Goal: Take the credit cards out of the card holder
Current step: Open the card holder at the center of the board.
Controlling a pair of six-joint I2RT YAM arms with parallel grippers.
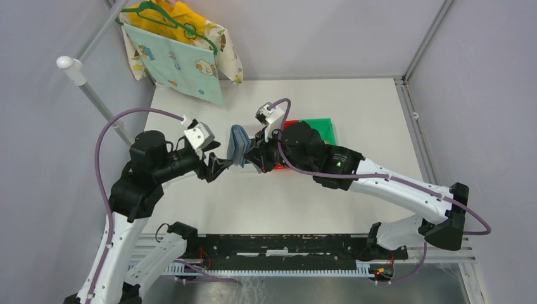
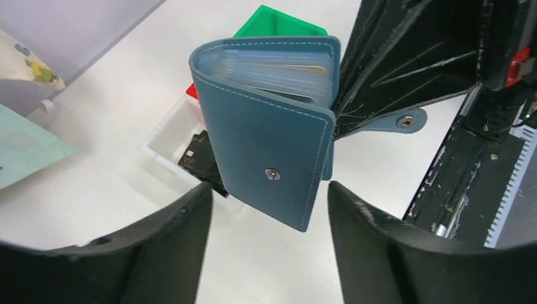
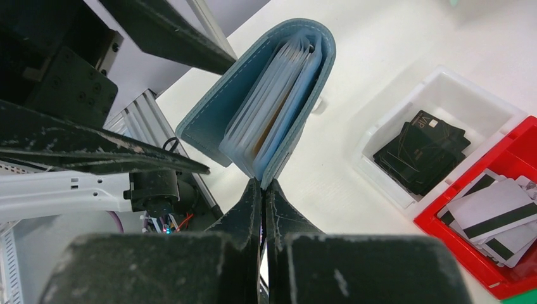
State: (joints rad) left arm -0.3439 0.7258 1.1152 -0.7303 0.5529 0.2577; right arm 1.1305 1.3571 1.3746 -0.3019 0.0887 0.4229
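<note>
The slate-blue card holder point(image 1: 239, 145) hangs in the air above the table, half open, between the two arms. My right gripper point(image 3: 262, 185) is shut on the lower edge of the card holder point(image 3: 272, 95). Clear sleeves fan out inside it, and a gold-tan card point(image 3: 270, 126) shows in one. My left gripper point(image 2: 266, 212) is open, with the lower corner of the holder point(image 2: 272, 139) between its fingertips and not touched. The strap tab point(image 2: 402, 120) hangs to the right. Black credit cards point(image 3: 421, 152) lie in a white bin, and white-grey striped cards point(image 3: 500, 215) lie in a red bin.
A white bin point(image 3: 386, 123), a red bin point(image 3: 443, 228) and a green bin point(image 1: 320, 128) sit in a row under and behind the right arm. Patterned cloths point(image 1: 177, 60) hang on a rail at the back left. A metal pole point(image 1: 95, 95) stands at the left.
</note>
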